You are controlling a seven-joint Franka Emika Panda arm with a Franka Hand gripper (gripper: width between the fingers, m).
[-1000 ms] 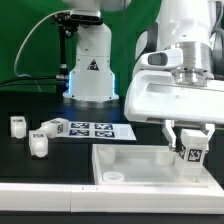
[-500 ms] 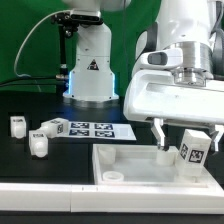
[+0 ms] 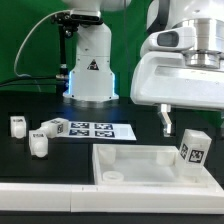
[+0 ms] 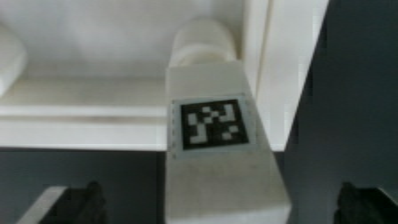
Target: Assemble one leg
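Observation:
A white leg with a black-and-white tag stands upright at the corner of the white panel on the exterior view's right. My gripper hangs open just above it, one finger showing to its left. In the wrist view the leg runs up the middle, its far end at the panel's corner. The dark fingertips stand apart on either side of the leg, not touching it.
Three more white legs lie on the black table at the exterior view's left. The marker board lies behind the panel. The robot base stands at the back.
The jaws have opened and let go of the leg. The hand has risen, leaving the leg standing at the panel's corner.

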